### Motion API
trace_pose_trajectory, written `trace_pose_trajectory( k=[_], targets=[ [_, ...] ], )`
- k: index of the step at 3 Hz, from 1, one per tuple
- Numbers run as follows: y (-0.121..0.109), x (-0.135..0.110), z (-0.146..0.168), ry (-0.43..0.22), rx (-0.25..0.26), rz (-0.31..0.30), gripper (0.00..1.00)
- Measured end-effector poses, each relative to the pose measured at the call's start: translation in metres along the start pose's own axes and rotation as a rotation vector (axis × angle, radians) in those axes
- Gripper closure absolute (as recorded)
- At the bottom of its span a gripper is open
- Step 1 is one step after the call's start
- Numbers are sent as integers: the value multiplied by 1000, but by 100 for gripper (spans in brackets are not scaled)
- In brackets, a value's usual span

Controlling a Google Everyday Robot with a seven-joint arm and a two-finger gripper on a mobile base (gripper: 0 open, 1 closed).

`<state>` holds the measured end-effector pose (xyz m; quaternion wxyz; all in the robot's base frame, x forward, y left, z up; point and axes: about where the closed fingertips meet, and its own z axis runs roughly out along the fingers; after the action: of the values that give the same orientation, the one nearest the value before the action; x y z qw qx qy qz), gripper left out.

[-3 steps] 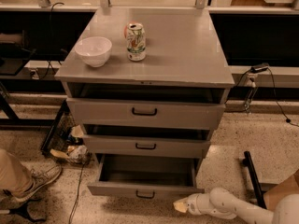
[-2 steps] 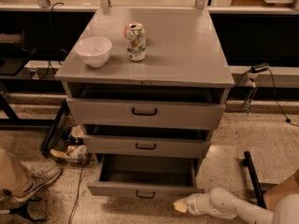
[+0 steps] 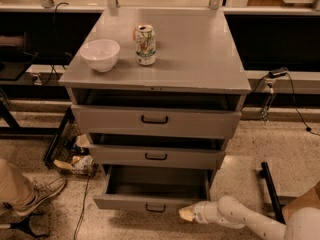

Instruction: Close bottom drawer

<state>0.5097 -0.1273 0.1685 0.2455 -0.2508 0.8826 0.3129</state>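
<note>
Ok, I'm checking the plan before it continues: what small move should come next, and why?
Probably shift the end effector along the front of the bottom drawer toward its handle before pushing. The drawer stands pulled well out, and the end effector sits low at the front's right end, where a push might skew it.

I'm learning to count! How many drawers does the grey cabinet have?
3. The top drawer sits just under the cabinet surface, the middle drawer is below it, and the bottom drawer is lowest, pulled out furthest. The gripper is near the bottom drawer's front right corner.
</note>
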Motion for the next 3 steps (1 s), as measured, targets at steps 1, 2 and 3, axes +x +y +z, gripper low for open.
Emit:
trace_pose_trajectory(
  k=[1, 2, 3],
  targets=[
    [-1, -12, 8, -29, -1, -26, 100],
    [-11, -35, 21, -68, 8, -58, 100],
    [-11, -35, 21, -68, 8, -58, 100]
  ],
)
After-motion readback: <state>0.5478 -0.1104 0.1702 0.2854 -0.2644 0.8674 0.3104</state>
